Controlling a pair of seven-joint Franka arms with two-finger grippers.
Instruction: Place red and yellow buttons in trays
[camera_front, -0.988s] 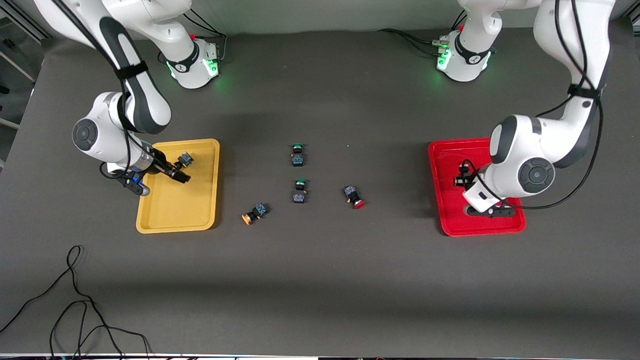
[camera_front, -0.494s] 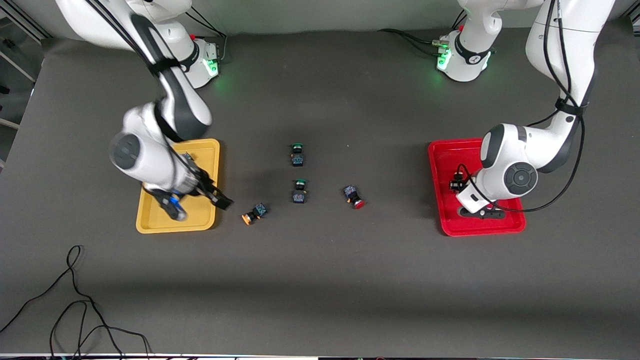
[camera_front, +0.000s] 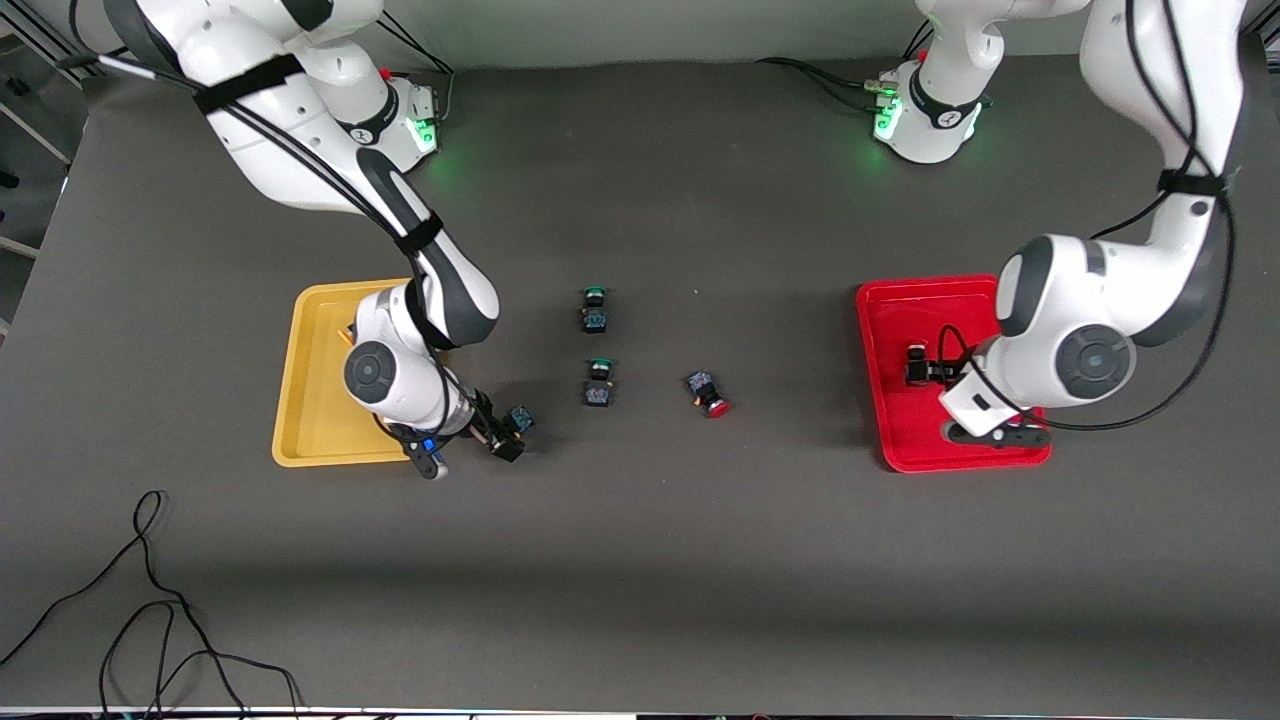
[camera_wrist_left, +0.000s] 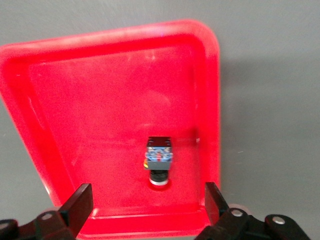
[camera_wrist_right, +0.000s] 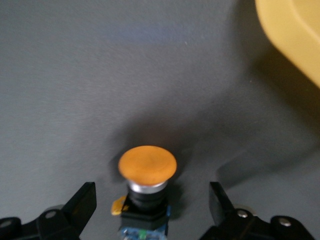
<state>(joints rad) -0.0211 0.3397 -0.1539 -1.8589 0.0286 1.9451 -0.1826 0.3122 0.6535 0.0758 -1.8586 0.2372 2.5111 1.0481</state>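
Observation:
My right gripper (camera_front: 497, 432) is open and low over the table, beside the yellow tray (camera_front: 315, 400). Its fingers stand either side of an orange-yellow capped button (camera_wrist_right: 147, 165), without touching it; the button also shows in the front view (camera_front: 520, 417). My left gripper (camera_front: 918, 365) is open over the red tray (camera_front: 890, 320). In the left wrist view the gripper (camera_wrist_left: 147, 202) is above a red-capped button (camera_wrist_left: 159, 159) that lies in the red tray (camera_wrist_left: 100, 90). Another red-capped button (camera_front: 708, 393) lies on the table mid-way between the trays. The right arm hides much of the yellow tray's inside.
Two green-capped buttons (camera_front: 594, 310) (camera_front: 599, 383) lie on the dark table between the trays, farther from the front camera than the orange one. A black cable (camera_front: 150, 600) loops near the table's front edge at the right arm's end.
My right gripper has left the yellow tray, with a button lying in it, and come down around the orange-capped button on the table. My left gripper has shifted only slightly over the red tray.

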